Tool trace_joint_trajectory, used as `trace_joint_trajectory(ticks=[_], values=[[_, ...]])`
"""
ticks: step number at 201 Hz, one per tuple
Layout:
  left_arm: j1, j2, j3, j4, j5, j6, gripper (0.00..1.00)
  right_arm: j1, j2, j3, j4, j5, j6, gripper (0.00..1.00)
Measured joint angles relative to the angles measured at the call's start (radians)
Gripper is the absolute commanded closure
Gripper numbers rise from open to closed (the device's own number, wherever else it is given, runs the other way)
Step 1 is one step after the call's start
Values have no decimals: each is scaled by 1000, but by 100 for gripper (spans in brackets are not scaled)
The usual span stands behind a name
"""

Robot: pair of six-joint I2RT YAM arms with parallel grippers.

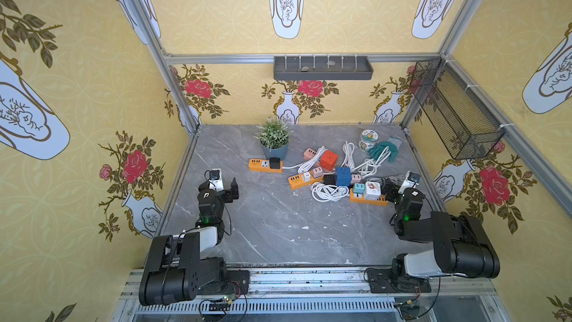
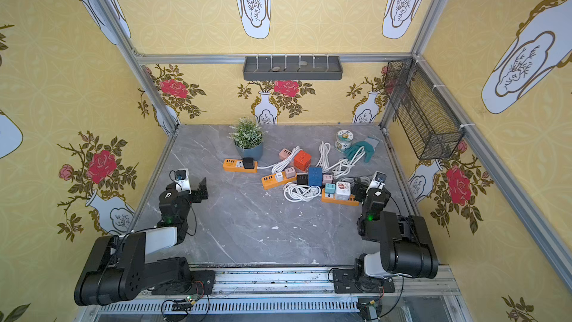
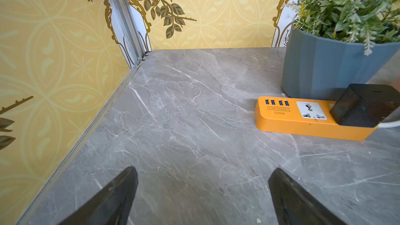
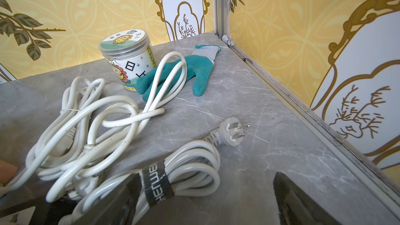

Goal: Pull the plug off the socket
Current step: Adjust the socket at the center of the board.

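Note:
Three orange socket strips lie on the grey marble table. The left strip (image 1: 260, 165) (image 3: 281, 122) carries a black plug (image 1: 274, 162) (image 3: 365, 104). The middle strip (image 1: 297, 181) holds a white plug (image 1: 306, 176) and a pink one (image 1: 317, 171). The right strip (image 1: 368, 201) holds a teal adapter (image 1: 358, 188) and a white one (image 1: 372, 190). My left gripper (image 1: 221, 184) (image 3: 204, 169) is open over bare table, short of the left strip. My right gripper (image 1: 402, 185) (image 4: 206, 175) is open beside the right strip, over a strapped white cable coil (image 4: 184, 169).
Red (image 1: 328, 160), blue (image 1: 343, 176) and pink (image 1: 310, 153) cube sockets and loose white cables (image 1: 329, 192) crowd the middle. A potted plant (image 1: 274, 140), a can (image 4: 127, 59), a green glove (image 4: 188, 70) and a loose white plug (image 4: 232, 132) lie near the back and right walls.

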Motion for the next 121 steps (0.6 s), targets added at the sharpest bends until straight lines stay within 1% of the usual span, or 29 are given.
trace_joint_trajectory(ticks=[121], values=[[0, 0, 0, 0, 0, 0, 0, -1, 0, -3, 1, -11, 2, 2]])
